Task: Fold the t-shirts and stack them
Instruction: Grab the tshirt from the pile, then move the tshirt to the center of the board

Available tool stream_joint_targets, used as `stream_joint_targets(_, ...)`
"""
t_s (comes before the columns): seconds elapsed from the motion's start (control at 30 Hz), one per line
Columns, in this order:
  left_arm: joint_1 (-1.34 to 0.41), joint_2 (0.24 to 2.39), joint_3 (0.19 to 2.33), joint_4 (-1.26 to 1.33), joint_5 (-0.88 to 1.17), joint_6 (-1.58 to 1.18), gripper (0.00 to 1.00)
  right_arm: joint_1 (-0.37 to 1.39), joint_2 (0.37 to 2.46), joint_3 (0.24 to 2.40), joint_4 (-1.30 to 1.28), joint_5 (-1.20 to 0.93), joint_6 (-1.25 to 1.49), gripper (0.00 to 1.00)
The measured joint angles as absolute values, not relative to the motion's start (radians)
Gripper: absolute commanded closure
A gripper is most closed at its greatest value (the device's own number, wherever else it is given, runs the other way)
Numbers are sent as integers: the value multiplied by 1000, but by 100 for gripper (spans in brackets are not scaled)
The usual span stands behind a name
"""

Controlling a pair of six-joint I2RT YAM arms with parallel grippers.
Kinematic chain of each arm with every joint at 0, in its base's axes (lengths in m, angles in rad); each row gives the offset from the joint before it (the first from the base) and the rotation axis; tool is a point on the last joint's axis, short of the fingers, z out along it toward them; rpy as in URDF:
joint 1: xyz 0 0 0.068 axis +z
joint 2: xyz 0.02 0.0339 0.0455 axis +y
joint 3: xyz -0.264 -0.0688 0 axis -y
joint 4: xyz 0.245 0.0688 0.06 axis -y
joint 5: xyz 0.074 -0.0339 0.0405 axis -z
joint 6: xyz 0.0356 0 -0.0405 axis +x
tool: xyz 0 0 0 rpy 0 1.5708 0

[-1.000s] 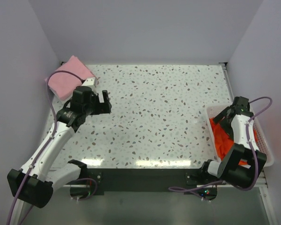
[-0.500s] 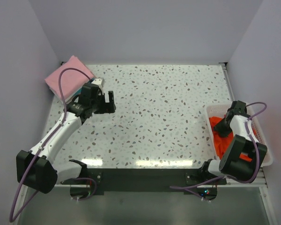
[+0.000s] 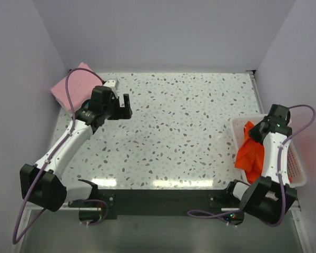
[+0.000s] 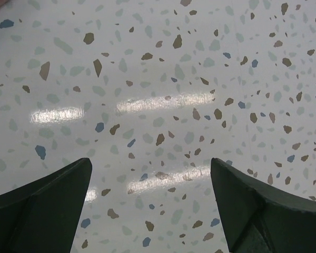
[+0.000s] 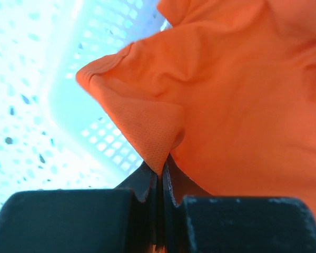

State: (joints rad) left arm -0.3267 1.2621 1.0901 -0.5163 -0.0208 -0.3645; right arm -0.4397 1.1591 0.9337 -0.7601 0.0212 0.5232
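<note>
The orange-red t-shirt [image 3: 251, 152] hangs half out of the white mesh basket [image 3: 295, 171] at the right edge, draped over its left wall. My right gripper [image 3: 253, 129] is shut on a fold of that shirt [image 5: 163, 132], and the cloth is pinched between the closed fingers [image 5: 147, 184]. A folded pink t-shirt [image 3: 68, 87] lies at the far left corner. My left gripper [image 3: 121, 107] hovers open over bare table just right of the pink shirt. Its two dark fingers [image 4: 47, 203] stand wide apart with only speckled surface between them.
The white basket [image 5: 79, 105] sits against the right wall. Pale grey walls close the table on the left, back and right. The speckled tabletop [image 3: 179, 126] stretches between the two arms.
My right gripper has closed on the orange-red shirt and lifted it up. My left arm has swung toward the far side, nearer the pink shirt.
</note>
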Motion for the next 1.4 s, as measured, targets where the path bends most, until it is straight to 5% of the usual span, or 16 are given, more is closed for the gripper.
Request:
stream_joint_targets(0.3, -327, 1297, 1068, -470, 61, -341, 0, -440, 965, 1180, -762, 26, 633, 100)
stream_joint_targets(0.6, -327, 1299, 1121, -449, 76, -359, 0, -414, 1042, 1554, -532, -281, 717, 100)
stream_joint_targets(0.87, -327, 1288, 1148, -456, 61, -369, 0, -175, 1140, 1732, -331, -422, 810, 100)
stream_joint_targets(1.23, -327, 1190, 1147, -466, 32, -447, 0, 191, 1533, 2318, -195, -571, 832, 100)
stream_joint_targets(1.4, -327, 1124, 1119, -467, -35, -477, 0, 237, 1578, 2276, -146, -632, 858, 100)
